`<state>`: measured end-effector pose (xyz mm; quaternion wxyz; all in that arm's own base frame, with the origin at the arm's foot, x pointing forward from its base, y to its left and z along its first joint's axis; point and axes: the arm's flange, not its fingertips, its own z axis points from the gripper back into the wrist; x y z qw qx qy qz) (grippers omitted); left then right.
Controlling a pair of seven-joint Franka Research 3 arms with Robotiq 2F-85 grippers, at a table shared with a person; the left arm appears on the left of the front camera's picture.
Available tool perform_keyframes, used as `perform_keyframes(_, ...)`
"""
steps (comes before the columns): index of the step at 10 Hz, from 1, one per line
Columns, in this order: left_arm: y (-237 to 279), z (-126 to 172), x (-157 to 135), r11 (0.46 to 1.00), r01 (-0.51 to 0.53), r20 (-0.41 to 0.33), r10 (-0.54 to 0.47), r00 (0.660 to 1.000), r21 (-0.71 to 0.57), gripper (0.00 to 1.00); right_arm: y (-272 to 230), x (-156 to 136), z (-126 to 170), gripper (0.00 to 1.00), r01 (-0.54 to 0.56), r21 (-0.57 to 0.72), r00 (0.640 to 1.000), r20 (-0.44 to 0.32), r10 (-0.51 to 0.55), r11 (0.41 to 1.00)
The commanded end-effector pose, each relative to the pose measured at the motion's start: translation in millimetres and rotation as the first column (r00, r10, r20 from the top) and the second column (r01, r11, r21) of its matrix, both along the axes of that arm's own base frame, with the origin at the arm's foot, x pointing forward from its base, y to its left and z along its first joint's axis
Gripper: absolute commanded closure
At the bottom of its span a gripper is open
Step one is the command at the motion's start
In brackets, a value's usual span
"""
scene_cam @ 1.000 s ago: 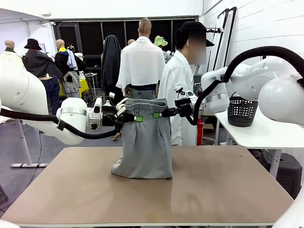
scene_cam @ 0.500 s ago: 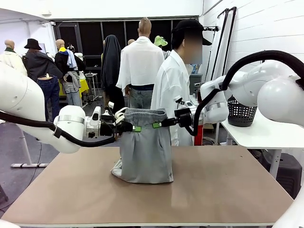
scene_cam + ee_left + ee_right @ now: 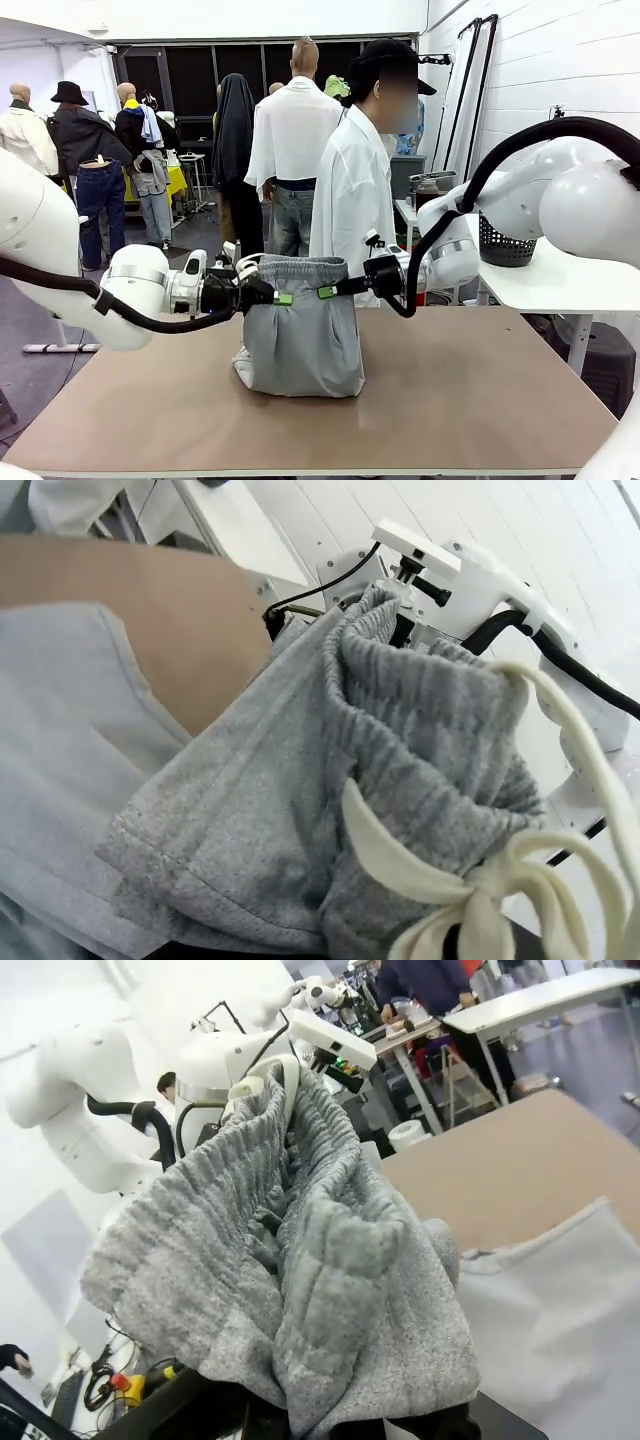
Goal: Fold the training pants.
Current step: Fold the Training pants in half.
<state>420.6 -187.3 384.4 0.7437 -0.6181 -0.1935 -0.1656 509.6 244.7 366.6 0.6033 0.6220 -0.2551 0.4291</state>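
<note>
The pants [image 3: 300, 325] are held up in the middle of the frame, with their lower part piled on the counter [image 3: 480, 400]. The waistband is pinched at its left end by the left pincer [image 3: 283, 298] and at its right end by the right pincer [image 3: 325, 292], both clamped tight. The laying-down step seems to be in hand. Next, the waistband should probably be lowered over the pile to make a fold.

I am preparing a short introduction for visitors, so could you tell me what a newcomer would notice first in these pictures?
The eye goes first to the training pants, hanging by the waistband over the middle of the table with their lower part bunched on the tabletop. The left gripper and the right gripper each pinch one end of the waistband. Behind the table stands a person in a white shirt.
</note>
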Motion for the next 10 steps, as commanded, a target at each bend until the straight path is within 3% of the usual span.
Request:
perform_keyframes(1, 24.7, -14.6, -12.9, 0.999, 0.048, -0.127, -0.05, 0.991, -0.017, 1.0, -17.4, 7.6, -8.3, 1.0, 0.072, 0.009, 0.994, -0.082, -0.071, 0.997)
perform_keyframes(3, 24.9, -28.4, -9.0, 0.999, 0.053, -0.149, -0.052, 0.987, 0.006, 1.0, -18.5, -2.9, -13.6, 1.0, 0.055, -0.017, 0.99, -0.126, -0.057, 0.998)
perform_keyframes(4, 4.6, -19.2, -6.4, 1.0, 0.012, -0.099, -0.013, 0.995, -0.015, 1.0, -16.7, -2.7, -7.5, 1.0, 0.058, -0.037, 0.996, -0.068, -0.06, 0.998)
perform_keyframes(5, 4.6, -19.2, -6.4, 1.0, 0.012, -0.099, -0.013, 0.995, -0.015, 1.0, 2.1, -14.3, -21.9, 1.0, -0.011, -0.015, 0.996, -0.094, 0.009, 1.0)
perform_keyframes(9, 2.9, -22.7, -3.2, 1.0, 0.018, -0.112, -0.019, 0.994, -0.01, 1.0, 3.5, -15.3, -21.2, 1.0, -0.013, -0.018, 0.996, -0.092, 0.011, 1.0)
perform_keyframes(10, 5.2, -17.0, 5.8, 1.0, -0.013, -0.172, 0.011, 0.985, -0.01, 1.0, 0.3, -8.6, -25.1, 1.0, 0.005, 0.006, 0.986, -0.168, -0.004, 1.0)
